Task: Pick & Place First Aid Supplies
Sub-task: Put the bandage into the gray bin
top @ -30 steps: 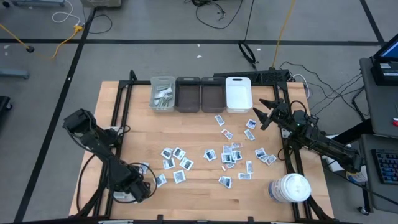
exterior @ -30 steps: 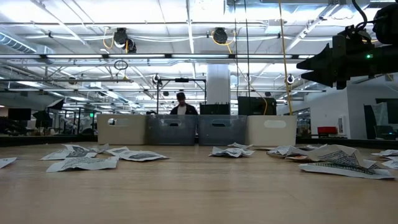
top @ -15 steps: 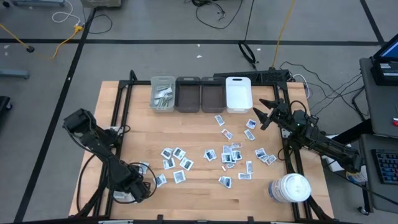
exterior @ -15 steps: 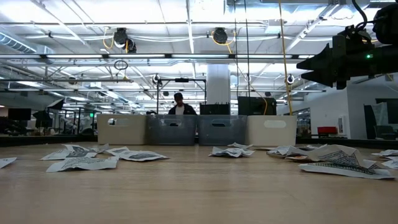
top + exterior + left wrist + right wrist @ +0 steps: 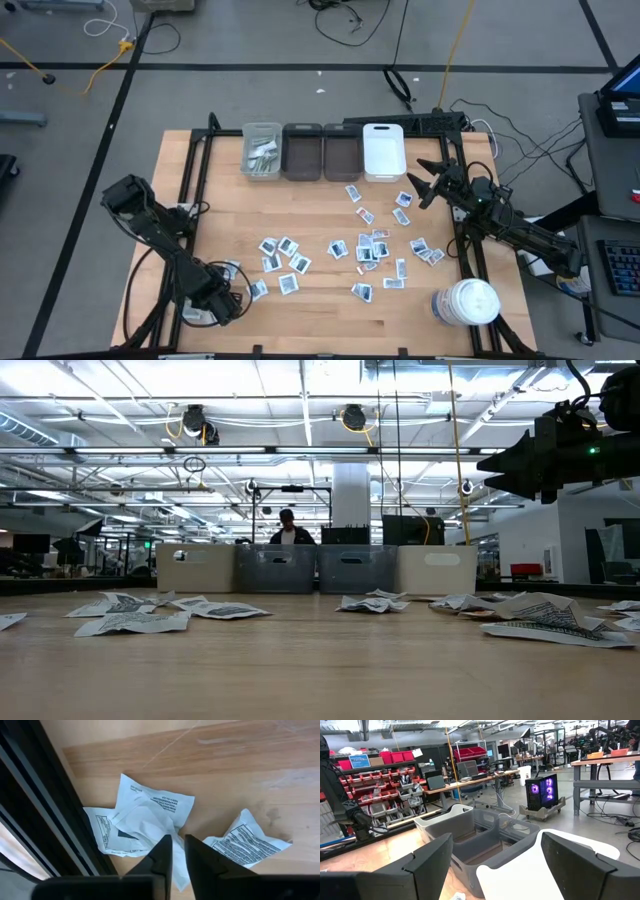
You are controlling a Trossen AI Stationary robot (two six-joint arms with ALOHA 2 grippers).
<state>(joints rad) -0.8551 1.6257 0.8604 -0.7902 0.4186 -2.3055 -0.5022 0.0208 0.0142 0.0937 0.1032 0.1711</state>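
We're looking at the sachets (image 5: 372, 250): small, flat, crinkled white packets with dark printed text, scattered across the middle and right of the tabletop (image 5: 200, 190), a few more near the front left corner. From the low view they lie rumpled, edges curling up off the wood (image 5: 130, 622).

Down at that front left corner we see the left gripper (image 5: 178, 851) low over the tabletop, its fingers (image 5: 162, 856) drawn nearly together on the edge of a crumpled white sachet (image 5: 150, 815). That sachet lies on top of another (image 5: 107, 832) beside the dark frame rail, and a third (image 5: 247, 842) sits just beside the fingers.

The right gripper (image 5: 424, 180) hangs above the back right of the tabletop, fingers (image 5: 427, 865) spread wide, nothing between them.

Along the back edge we see four bins (image 5: 322, 152) in a row; the leftmost (image 5: 262, 150) has pale wrapped pieces in it. A white jar (image 5: 466, 302) stands at the front right.
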